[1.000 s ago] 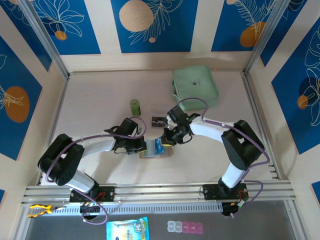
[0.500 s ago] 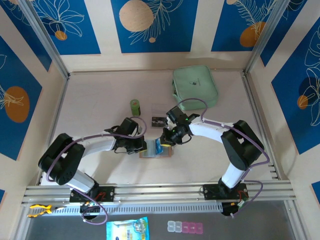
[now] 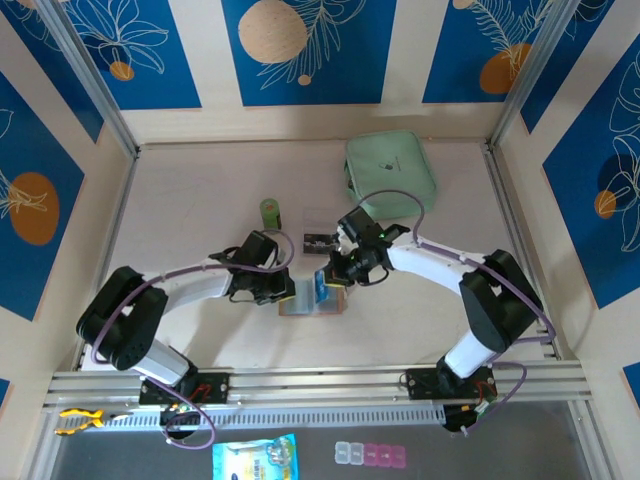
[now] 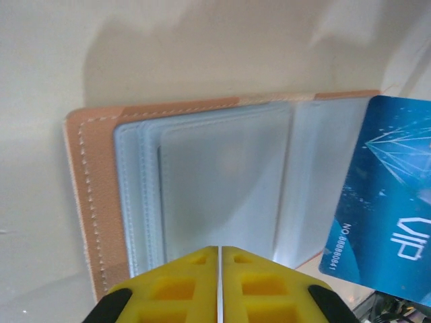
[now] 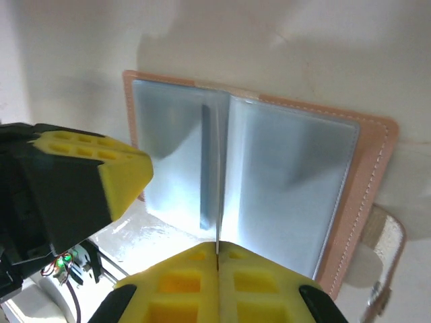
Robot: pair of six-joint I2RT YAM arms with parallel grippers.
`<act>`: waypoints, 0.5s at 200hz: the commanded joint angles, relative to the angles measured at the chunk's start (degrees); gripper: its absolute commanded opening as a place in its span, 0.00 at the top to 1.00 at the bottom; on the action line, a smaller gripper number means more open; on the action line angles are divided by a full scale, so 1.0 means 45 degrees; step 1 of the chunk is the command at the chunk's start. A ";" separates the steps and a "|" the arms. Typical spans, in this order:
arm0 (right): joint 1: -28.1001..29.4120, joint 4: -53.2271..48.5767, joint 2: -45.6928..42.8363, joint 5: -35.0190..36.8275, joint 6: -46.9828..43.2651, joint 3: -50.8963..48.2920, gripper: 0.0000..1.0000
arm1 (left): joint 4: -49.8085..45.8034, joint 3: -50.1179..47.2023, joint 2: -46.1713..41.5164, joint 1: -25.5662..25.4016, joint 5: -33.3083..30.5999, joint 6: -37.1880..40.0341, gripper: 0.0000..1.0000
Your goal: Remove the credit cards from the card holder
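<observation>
right claw was pinched tight on the blue card, held upright over the open card holder; left claw was closed too, over its clear pockets. all that sat mid-table on the pale tabletop, mint pouch further back, blue leaf-print walls around

The card holder is lying between left gripper and right gripper; the held card is standing over it, the loose card lying behind.
</observation>
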 commanded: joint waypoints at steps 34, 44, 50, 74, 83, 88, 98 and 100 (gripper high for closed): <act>-0.0530 -0.2247 -0.0097 0.0719 -0.5957 0.1875 0.99 | -0.0795 0.0653 -0.0704 0.0538 0.0068 0.0515 0.88; -0.0545 -0.2660 0.0128 0.1055 -0.7236 0.2253 1.00 | -0.0821 0.0592 -0.0829 0.0696 0.0058 0.0545 0.88; -0.0564 -0.2907 0.0272 0.1120 -0.8041 0.2495 1.00 | -0.0832 0.0538 -0.0929 0.0785 0.0082 0.0580 0.87; -0.0649 -0.3655 0.0875 0.1987 -1.1084 0.3544 1.00 | -0.0932 0.0370 -0.1322 0.1120 0.0107 0.0693 0.87; -0.0671 -0.4121 0.1184 0.2141 -1.2326 0.4065 1.00 | -0.1026 0.0346 -0.1481 0.1249 0.0115 0.0766 0.87; -0.0662 -0.4364 0.1353 0.2287 -1.3050 0.4346 1.00 | -0.1073 0.0312 -0.1568 0.1319 0.0109 0.0805 0.87; -0.0595 -0.4725 0.1679 0.2860 -1.4317 0.4786 1.00 | -0.1167 0.0206 -0.1770 0.1453 0.0096 0.0875 0.87; -0.0579 -0.4769 0.1749 0.3062 -1.4526 0.4865 1.00 | -0.1176 0.0193 -0.1803 0.1497 0.0089 0.0881 0.87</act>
